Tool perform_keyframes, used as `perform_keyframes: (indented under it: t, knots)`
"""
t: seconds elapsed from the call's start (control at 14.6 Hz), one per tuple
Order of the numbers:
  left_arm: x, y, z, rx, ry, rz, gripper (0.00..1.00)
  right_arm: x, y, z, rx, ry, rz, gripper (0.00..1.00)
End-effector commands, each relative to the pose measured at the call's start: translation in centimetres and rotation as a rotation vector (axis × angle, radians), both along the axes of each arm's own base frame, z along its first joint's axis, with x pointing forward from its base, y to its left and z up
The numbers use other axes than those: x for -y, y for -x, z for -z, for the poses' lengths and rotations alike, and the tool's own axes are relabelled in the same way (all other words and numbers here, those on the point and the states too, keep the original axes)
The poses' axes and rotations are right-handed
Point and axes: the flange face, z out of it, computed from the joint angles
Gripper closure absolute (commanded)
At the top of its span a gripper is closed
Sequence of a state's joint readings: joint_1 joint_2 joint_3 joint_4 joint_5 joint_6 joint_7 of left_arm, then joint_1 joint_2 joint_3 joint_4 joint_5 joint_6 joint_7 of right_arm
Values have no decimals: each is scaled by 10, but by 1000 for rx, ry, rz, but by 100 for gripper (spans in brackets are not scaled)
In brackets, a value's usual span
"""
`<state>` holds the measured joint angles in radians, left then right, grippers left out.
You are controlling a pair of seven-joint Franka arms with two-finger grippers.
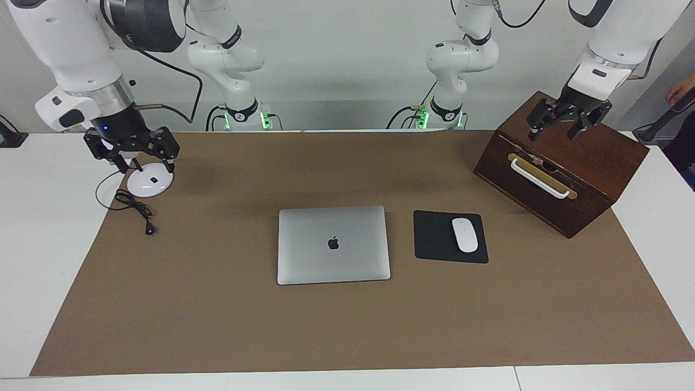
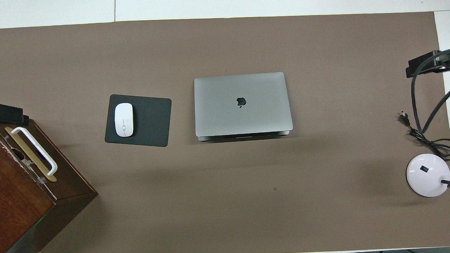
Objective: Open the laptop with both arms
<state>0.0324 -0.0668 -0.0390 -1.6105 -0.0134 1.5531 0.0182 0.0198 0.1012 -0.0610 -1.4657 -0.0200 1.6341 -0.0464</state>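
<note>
The left hand (image 1: 564, 124) hangs over the wooden box (image 1: 575, 179), fingers spread apart and holding nothing. The right hand (image 1: 133, 155), also spread and holding nothing, hangs well apart from that box at the other arm's end of the bench.

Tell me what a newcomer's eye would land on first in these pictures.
Probably the closed silver laptop, flat in the middle of the brown mat, with a white mouse on a black mouse pad beside it. Next, the wooden box at the left arm's end, the open left gripper over it, and the right gripper at the lamp's end.
</note>
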Motion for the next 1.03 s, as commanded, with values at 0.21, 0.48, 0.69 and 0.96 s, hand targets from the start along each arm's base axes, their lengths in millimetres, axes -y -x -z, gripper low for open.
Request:
perform_keyframes:
  t: [0.21,0.48,0.69,0.96]
  knots:
    - [0,7,0,7,1,-8,0,2,-3,0,19,9,12,0]
    - [1,7,0,9,1,-13,7,2,-3,0,19,9,11,0]
    - [-1,7,0,10,7,-17,91,1,-3,-1,20,9,11,0]
    - [0,6,-1,16,11,-49,100,-6,-2,-3,26,-7,27,0]
